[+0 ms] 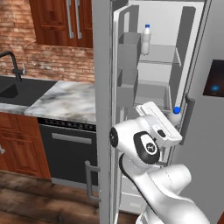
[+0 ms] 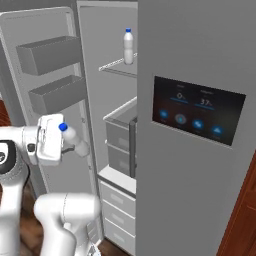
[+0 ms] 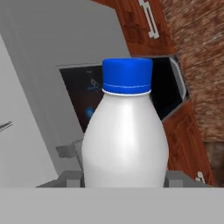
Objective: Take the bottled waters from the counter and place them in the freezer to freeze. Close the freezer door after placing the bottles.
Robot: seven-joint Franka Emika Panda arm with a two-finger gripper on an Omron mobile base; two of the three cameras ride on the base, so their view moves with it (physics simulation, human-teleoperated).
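Pincer [image 2: 70, 142] pinching 2nd bottle [image 2: 74, 140] low on body, base end fwd, long axis aimed into open freezer [image 2: 117, 100]. Shelf [image 2: 120, 67] lies up and ahead of pincer; 1st bottle [image 2: 129, 46] upright there. Freezer door [image 2: 35, 60] swung wide, beside arm.

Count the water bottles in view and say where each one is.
2. One bottle stands on the upper freezer shelf. The other bottle is held in the gripper in front of the open freezer. More may be hidden.
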